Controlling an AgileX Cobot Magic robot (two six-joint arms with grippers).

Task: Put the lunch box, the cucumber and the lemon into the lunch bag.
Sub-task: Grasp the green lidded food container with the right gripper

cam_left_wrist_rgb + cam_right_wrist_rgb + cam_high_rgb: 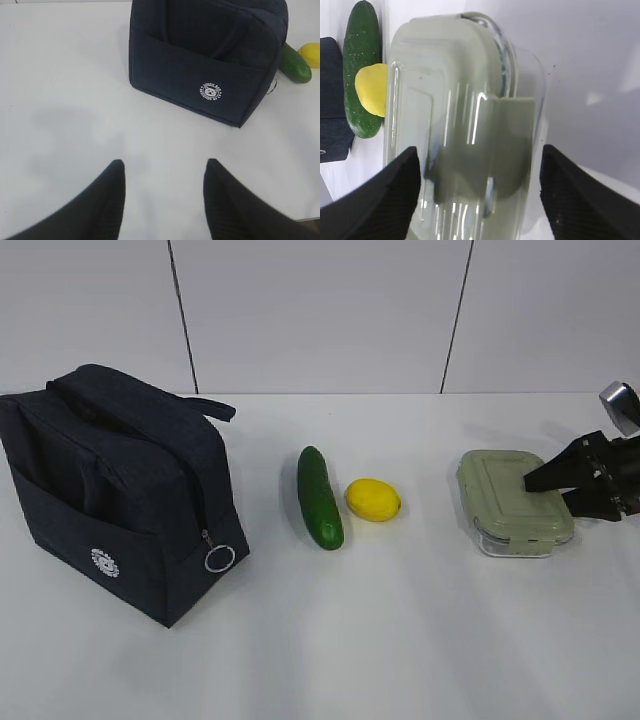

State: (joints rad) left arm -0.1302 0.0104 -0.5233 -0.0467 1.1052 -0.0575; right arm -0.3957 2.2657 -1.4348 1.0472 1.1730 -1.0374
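On the white surface point(420, 640), the boxy dark navy fabric lunch bag point(115, 495) stands at about 9 o'clock in the exterior view, its small white round logo point(105, 562) facing the camera and a metal ring zipper pull point(220, 558) hanging at its near right corner. Its top looks closed from this angle.

Just right of centre the smooth dark green cucumber point(319, 497) lies pointing roughly 12 to 6 o'clock, and the small bright yellow lemon point(373, 500) rests just beside it at its 3 o'clock; whether the two touch cannot be told.

Further toward 3 o'clock sits the rectangular clear glass lunch box point(514, 502) with its pale sage-green clip lid, flat on the surface and well apart from the bag.

The right claw point(548, 490) reaches in from the right edge, closed on the glass box, one black finger above the lid and the other at the box's right end. In the right wrist view the right claw point(480, 192) has its two fingers point(380, 200) standing on either side of the box, gripping it.

The left claw point(162, 195) appears only in the left wrist view, half parted and empty, hovering over bare surface at the bag's 6 o'clock, the bag's logo panel facing it.
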